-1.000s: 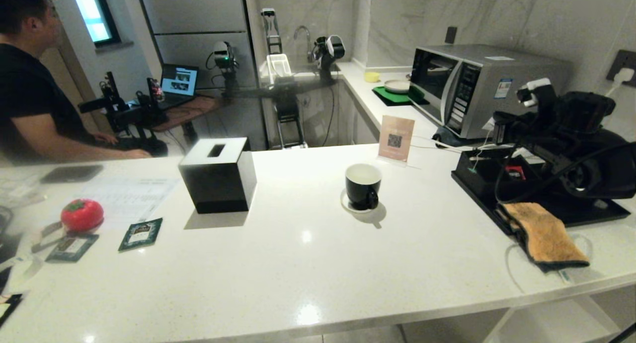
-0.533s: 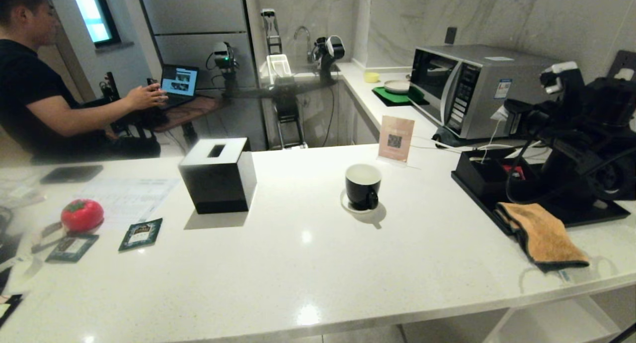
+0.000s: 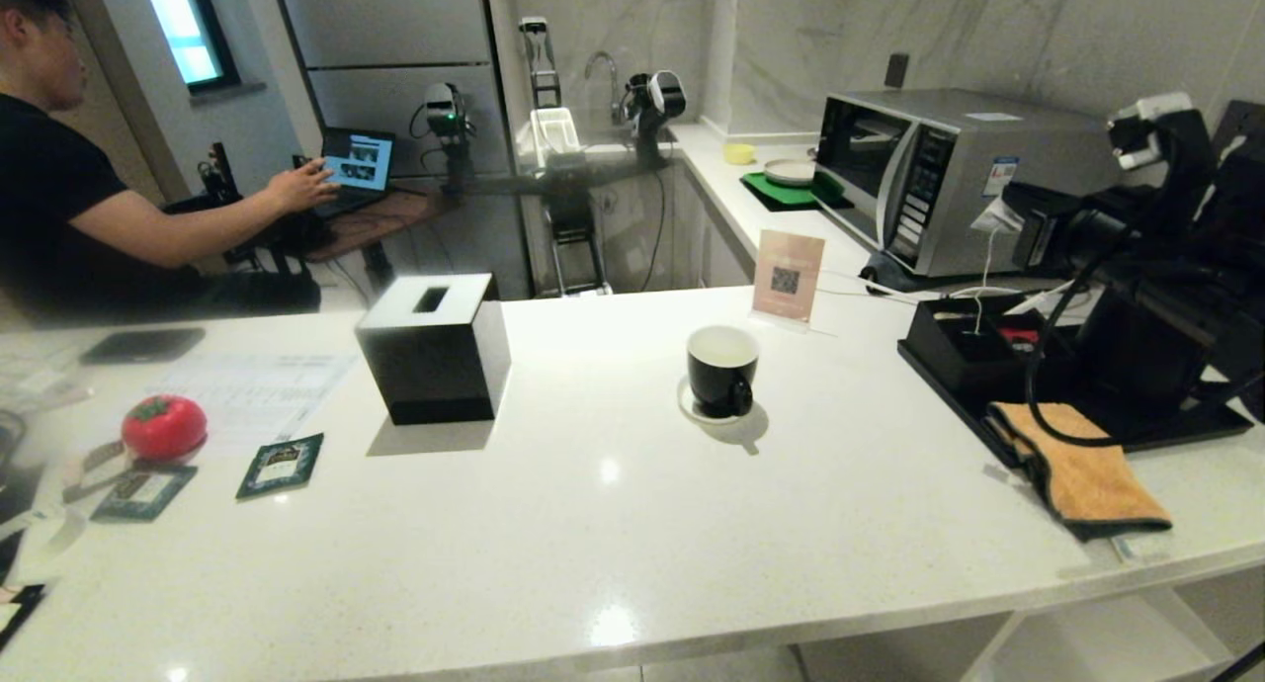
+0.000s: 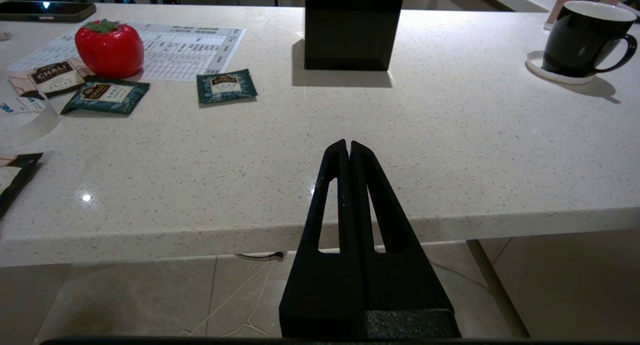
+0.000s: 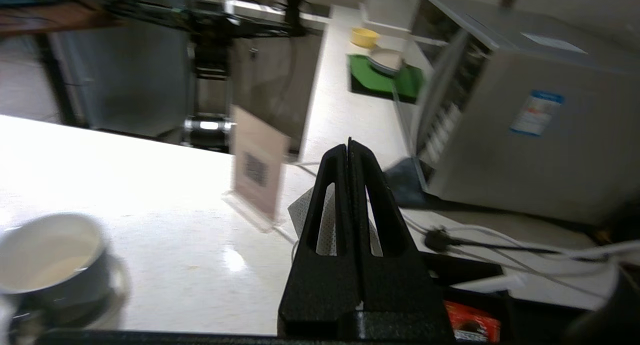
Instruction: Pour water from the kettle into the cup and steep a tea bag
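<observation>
We note the right gripper [image 5: 348, 150] has risen off the black tray [image 3: 949, 361] over the last second — jaws pressed together on a white tea bag [image 3: 991, 217] dangling by its string. The cup [image 3: 722, 370] sits mid-counter on its saucer, well apart; the kettle is not discernible. Left gripper [image 4: 348, 150] parked, jaws together, empty — steeping comes next, we judge.

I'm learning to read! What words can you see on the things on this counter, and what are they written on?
"CHALI": on the pale tea bag packet by the red tomato-shaped thing.
"CHALI": on the dark packet beside it, just readable.
Teal packet: label too small to read.
Printed sheet: a table, too small to read.
Standing sign: a QR code, words unreadable.
Microwave sticker: unreadable.
</observation>
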Robot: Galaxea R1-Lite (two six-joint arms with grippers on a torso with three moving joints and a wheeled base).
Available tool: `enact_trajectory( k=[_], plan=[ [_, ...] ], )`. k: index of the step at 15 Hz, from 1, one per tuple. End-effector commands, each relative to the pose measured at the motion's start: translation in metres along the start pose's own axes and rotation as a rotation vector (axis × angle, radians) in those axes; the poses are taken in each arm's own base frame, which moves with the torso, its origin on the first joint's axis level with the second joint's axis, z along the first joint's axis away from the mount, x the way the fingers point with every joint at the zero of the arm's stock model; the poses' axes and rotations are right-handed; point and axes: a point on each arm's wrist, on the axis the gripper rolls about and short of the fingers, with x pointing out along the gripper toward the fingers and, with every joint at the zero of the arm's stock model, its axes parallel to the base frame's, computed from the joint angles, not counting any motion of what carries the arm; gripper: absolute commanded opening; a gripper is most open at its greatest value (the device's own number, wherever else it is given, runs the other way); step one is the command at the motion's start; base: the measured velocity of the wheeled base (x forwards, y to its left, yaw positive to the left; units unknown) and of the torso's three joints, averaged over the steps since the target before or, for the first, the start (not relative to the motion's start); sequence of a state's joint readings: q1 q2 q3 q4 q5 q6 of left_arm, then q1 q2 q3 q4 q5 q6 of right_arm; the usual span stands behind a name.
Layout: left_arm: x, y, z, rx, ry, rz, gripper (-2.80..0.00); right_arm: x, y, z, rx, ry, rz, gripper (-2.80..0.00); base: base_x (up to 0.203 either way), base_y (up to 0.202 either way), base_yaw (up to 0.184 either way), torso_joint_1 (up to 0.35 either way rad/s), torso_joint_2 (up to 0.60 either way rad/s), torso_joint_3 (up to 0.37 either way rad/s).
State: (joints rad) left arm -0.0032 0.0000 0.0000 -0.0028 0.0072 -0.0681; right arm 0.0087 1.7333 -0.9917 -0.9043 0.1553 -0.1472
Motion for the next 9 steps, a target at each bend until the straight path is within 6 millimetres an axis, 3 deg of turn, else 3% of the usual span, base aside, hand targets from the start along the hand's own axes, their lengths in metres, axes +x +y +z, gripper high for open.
enact_trajectory(
  k=[1, 9],
  plan=[
    [0.0, 0.0, 0.0, -0.001, 0.001, 0.001, -2.8, -0.012, 0.016, 0.014, 0.001, -0.039, 0.043, -2.8, 0.0, 0.0, 0.0, 0.0, 0.0, 0.0],
    [0.0, 0.0, 0.0, -0.001, 0.001, 0.001, -2.8, -0.013, 0.045, 0.019, 0.015, -0.094, 0.128, -2.8, 0.0, 0.0, 0.0, 0.0, 0.0, 0.0]
  ],
)
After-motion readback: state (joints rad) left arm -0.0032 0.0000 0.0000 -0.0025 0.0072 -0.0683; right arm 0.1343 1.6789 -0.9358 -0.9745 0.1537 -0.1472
